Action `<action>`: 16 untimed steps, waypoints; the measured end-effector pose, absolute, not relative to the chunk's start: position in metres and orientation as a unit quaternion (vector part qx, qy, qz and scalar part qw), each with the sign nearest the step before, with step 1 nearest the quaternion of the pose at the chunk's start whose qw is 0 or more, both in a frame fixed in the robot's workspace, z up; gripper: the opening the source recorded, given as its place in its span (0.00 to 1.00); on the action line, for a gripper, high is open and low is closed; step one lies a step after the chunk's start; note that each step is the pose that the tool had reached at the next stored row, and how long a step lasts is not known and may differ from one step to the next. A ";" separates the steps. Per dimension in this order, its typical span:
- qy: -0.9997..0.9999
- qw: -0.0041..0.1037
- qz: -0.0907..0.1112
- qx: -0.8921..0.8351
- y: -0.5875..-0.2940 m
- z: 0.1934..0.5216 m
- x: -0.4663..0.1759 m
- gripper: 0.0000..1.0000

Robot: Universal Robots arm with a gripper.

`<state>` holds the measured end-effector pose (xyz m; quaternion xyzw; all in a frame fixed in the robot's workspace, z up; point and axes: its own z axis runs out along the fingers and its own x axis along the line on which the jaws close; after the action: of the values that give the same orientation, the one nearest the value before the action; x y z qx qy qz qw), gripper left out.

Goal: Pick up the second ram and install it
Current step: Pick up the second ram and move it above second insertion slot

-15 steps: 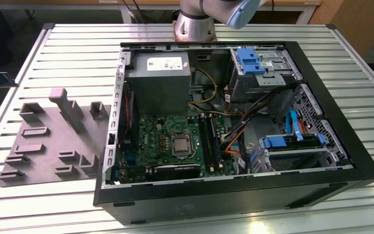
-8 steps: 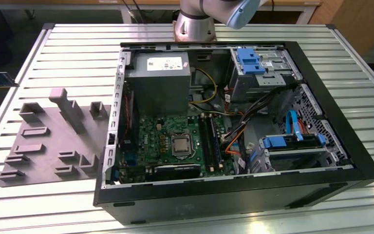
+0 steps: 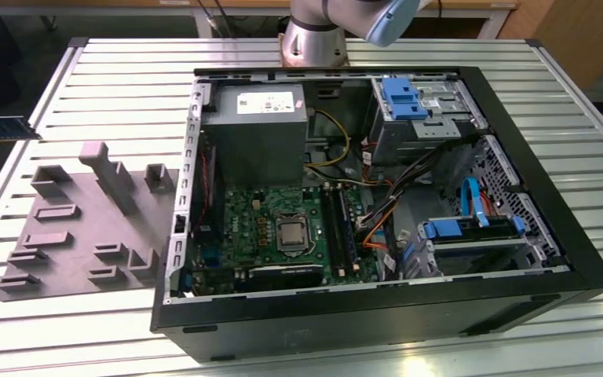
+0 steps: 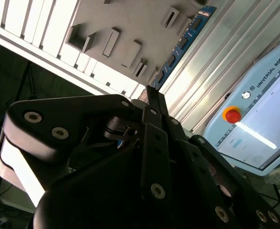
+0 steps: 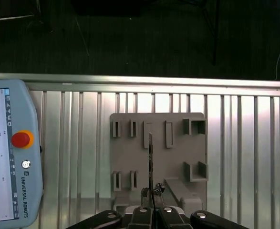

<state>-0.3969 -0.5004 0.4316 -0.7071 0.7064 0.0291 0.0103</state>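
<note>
while the gripper [image 5: 151, 193] clamps the second ram [image 5: 150, 157] edge-on, the stick hangs above the grey tray [image 5: 175, 160] on the tabletop [image 5: 254, 143].

A slatted metal table [image 3: 113, 86] carries an open black computer case [image 3: 385, 314] lying on its side. Inside it, a grey power supply [image 3: 254, 129] sits at the far end above a green motherboard [image 3: 244, 212] with a square processor socket [image 3: 292, 234]. Towards the exterior view's right are two blue drive brackets, one far [image 3: 401, 96] and one near [image 3: 458, 229], with orange and yellow cables [image 3: 380, 224] trailing between them and the board. Just beside the case, on the exterior view's left, lies a grey plastic tray [image 3: 66, 236] with raised blocks. In the first wrist view a pale blue control console [image 5: 8, 157] with a red button [image 5: 21, 139] rests on the slats near that tray.
</note>
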 end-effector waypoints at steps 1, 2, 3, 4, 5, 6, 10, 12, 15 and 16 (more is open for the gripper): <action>0.706 0.010 0.029 -0.707 -0.500 0.432 -0.395 0.11; 0.706 0.010 0.029 -0.707 -0.500 0.432 -0.394 0.11; 0.706 0.010 0.029 -0.707 -0.500 0.432 -0.392 0.11; 0.706 0.010 0.029 -0.707 -0.500 0.432 -0.391 0.11; 0.706 0.010 0.029 -0.707 -0.500 0.431 -0.389 0.11; 0.706 0.010 0.029 -0.707 -0.500 0.432 -0.388 0.11; 0.706 0.010 0.029 -0.707 -0.500 0.432 -0.383 0.11; 0.706 0.010 0.029 -0.707 -0.500 0.432 -0.380 0.11; 0.706 0.010 0.029 -0.707 -0.500 0.432 -0.376 0.11; 0.706 0.010 0.029 -0.707 -0.500 0.432 -0.375 0.11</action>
<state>-0.3747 -0.5004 0.4315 -0.7071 0.7064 0.0291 0.0104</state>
